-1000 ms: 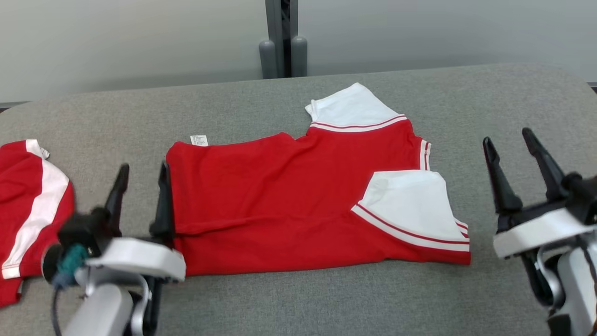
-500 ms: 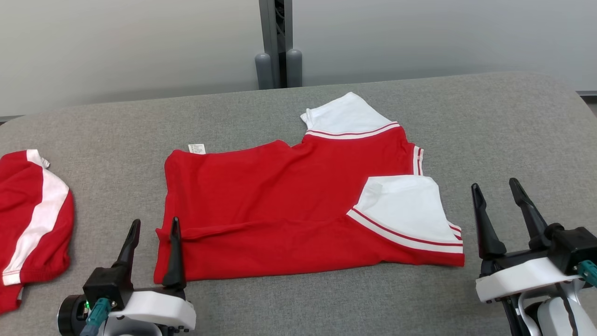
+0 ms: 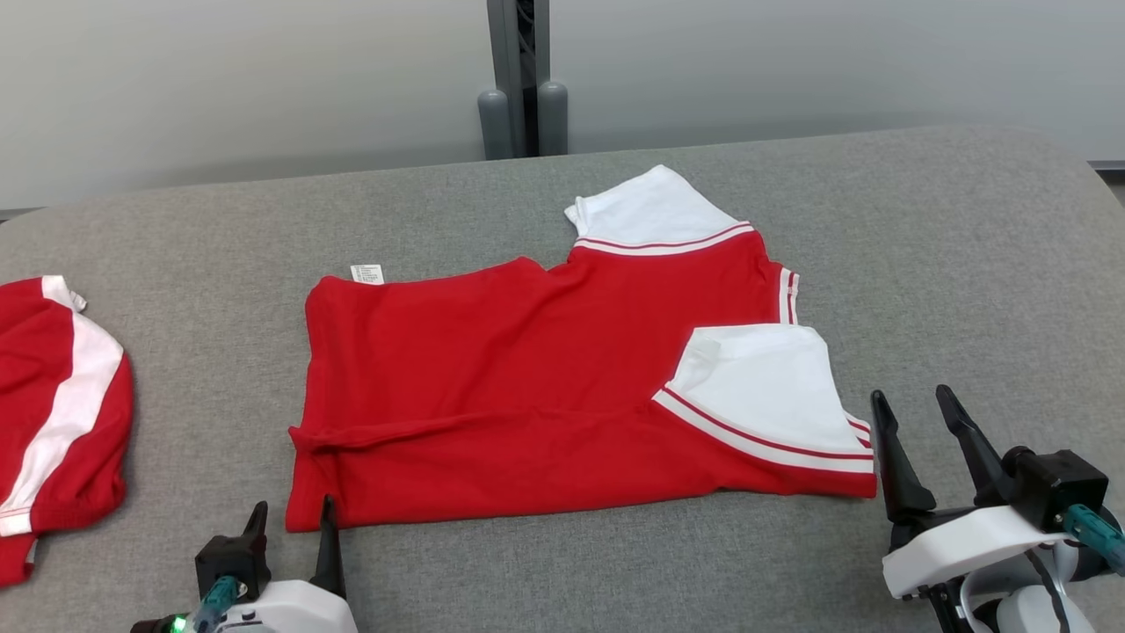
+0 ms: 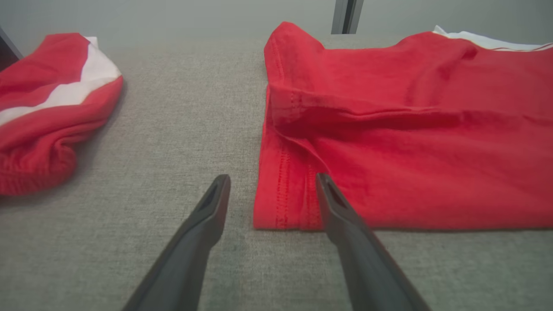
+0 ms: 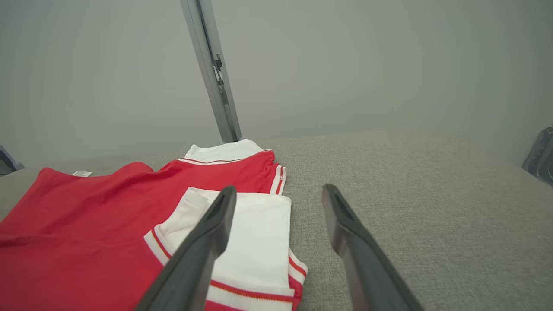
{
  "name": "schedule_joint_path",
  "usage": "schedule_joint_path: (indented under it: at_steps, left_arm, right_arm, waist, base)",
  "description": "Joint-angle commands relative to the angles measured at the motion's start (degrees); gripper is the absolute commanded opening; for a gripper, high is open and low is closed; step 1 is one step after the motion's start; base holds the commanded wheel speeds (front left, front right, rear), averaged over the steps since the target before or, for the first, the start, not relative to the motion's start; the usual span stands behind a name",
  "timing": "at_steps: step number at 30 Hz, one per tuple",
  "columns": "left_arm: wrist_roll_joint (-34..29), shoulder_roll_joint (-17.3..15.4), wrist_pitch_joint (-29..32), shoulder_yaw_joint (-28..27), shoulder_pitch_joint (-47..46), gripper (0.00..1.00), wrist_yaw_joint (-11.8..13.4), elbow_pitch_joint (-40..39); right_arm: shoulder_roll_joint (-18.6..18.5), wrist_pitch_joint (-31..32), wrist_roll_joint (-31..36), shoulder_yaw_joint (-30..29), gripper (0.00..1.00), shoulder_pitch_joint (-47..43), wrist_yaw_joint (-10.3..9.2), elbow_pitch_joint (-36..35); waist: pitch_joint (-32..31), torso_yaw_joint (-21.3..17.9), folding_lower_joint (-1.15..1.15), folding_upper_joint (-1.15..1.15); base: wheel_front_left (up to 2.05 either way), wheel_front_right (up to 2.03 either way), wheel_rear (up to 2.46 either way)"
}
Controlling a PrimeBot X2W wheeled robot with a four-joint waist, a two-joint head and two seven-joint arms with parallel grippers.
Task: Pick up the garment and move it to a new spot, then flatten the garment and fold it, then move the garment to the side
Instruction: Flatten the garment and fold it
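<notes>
Grey woven-fabric table surface (image 3: 967, 264) with rounded far corners is seen. Plain pale grey wall (image 3: 220, 88) is set behind it. A vertical grey post (image 3: 518, 53) is flanked by two rounded caps (image 3: 494, 123). Lighting is soft, even.

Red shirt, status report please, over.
Left tool open at the red shirt's near hem corner; right tool open beside its white sleeve. Shirt flat, partly folded, unheld. Second red garment lies apart, far left.
</notes>
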State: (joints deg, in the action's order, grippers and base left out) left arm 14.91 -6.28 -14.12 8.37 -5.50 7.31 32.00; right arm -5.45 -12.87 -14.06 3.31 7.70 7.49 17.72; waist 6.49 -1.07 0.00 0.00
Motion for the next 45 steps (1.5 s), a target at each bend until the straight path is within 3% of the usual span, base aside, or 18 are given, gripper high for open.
schedule_joint_path:
  at_steps: [1,12,14,15,24,40,42,45]
  left_arm:
    - [0.49,-0.06,0.54,0.01,-1.25,1.0,-0.15,1.07]
    - [2.81,0.74,1.79,1.16,-4.4,0.98,-3.1,6.39]
    - [3.28,0.83,1.8,1.43,-4.53,0.2,-3.72,6.81]
    - [3.48,0.88,1.65,1.42,-4.52,0.0,-3.82,6.81]
    - [4.13,0.9,0.45,1.67,-4.63,0.0,-4.49,5.31]
    - [3.2,0.47,1.7,4.32,-3.78,0.0,-4.34,2.24]
    - [3.16,0.4,1.81,4.54,-3.81,0.0,-4.24,1.84]
    - [3.18,0.17,2.02,4.66,-3.72,0.0,-4.04,1.33]
  right_arm:
    - [-0.14,-0.18,-0.33,-0.16,1.0,0.38,0.01,0.36]
    - [-0.2,-0.74,-0.36,-0.74,1.0,1.1,0.01,1.8]
    - [-0.14,-0.68,-0.36,-1.16,1.0,1.24,0.01,2.46]
    - [-0.04,-0.53,-0.54,-1.44,1.0,1.29,0.01,2.77]
    - [0.85,3.0,-5.74,-3.85,1.0,2.39,0.01,8.75]
    - [0.95,7.31,-14.81,0.25,1.0,6.88,0.01,19.64]
    - [0.46,6.96,-15.44,1.06,0.0,7.29,0.01,20.08]
    - [-0.16,5.58,-16.21,2.08,0.0,8.14,0.01,20.47]
  waist:
    - [0.21,-0.17,0.0,0.0]
    - [0.9,-0.53,0.0,0.0]
    - [0.95,-0.4,0.0,0.0]
    - [0.96,-0.31,0.0,0.0]
    - [0.95,1.73,0.0,0.0]
    - [2.29,4.6,0.0,0.0]
    - [2.45,4.74,0.0,0.0]
    - [2.47,4.8,0.0,0.0]
  base:
    - [0.0,0.0,0.0]
    - [0.0,0.0,0.0]
    - [0.0,0.0,0.0]
    - [0.0,0.0,0.0]
    - [0.0,0.0,0.0]
    - [0.0,0.0,0.0]
    - [0.0,0.0,0.0]
    - [0.0,0.0,0.0]
